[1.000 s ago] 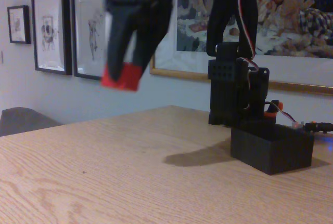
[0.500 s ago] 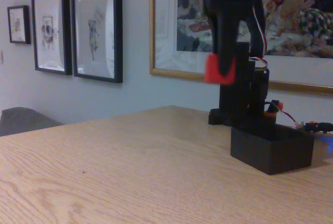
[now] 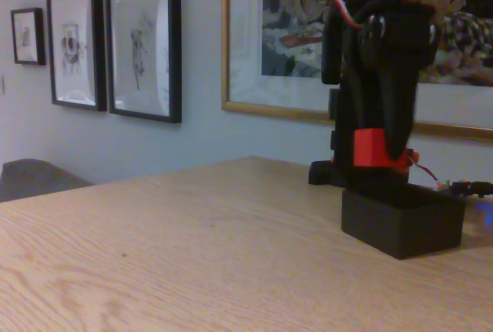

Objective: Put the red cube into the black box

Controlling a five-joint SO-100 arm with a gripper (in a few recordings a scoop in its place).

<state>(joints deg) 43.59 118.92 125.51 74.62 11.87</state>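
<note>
Pincer [image 3: 383, 151] pointing down, jaws clamped on the red cube [image 3: 371, 148], and it hangs right above the black box [image 3: 400, 220]! In the fixed view the cube sits just over the box's rim, close to it but clear of it, no contact that I can make out. The cube shows on the left side of the dark fingers, its lit top and front face plain to see, and it lines up over the left half of the box opening from this angle. How well it is centred front to back, I cannot tell from a side-on look like this.

The box stands low and square on the wooden bench [image 3: 177, 255], near the arm's base, and nothing shows above its walls.

So where are we? By my reckoning the hard part is done: cube lifted, carried, parked over the target. What is left looks short: a small drop lower, perhaps, then let go so the cube lands inside. The one risk I would flag is the near-left wall; a release too far that way could clip the rim.
</note>
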